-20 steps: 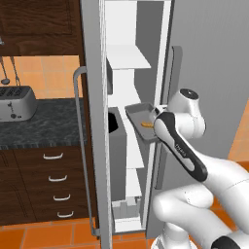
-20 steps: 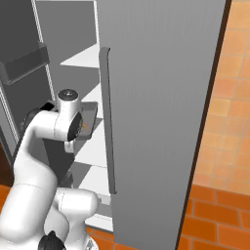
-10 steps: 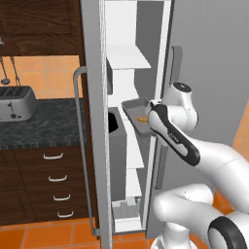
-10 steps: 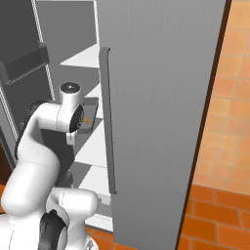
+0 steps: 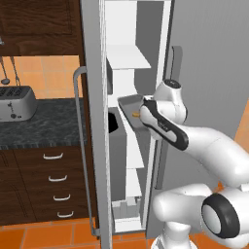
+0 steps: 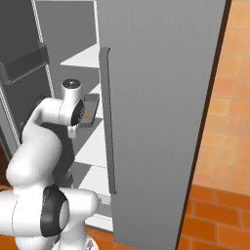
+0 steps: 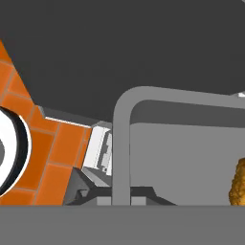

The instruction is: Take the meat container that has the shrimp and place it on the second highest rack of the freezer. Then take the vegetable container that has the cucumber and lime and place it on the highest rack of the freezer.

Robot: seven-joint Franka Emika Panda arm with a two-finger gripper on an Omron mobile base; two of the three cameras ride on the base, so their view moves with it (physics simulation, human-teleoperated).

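While reaching into the freezer (image 5: 92,121), the gripper (image 5: 142,118) clamps the meat container (image 5: 129,104) holding the shrimp (image 5: 135,114).

We see the freezer (image 5: 92,97) in plain grey outside, with white shelves (image 5: 127,58) inside and a grey bar handle (image 6: 108,122) on its door. The meat container (image 5: 129,104) is flat grey, and the shrimp (image 7: 238,184) in it is mottled orange. The floor (image 6: 219,146) shows an orange tile pattern with pale joints. The counter (image 5: 44,121) is speckled dark grey over dark brown drawers (image 5: 29,185) with white handles. The toaster (image 5: 17,103) is silver-grey.
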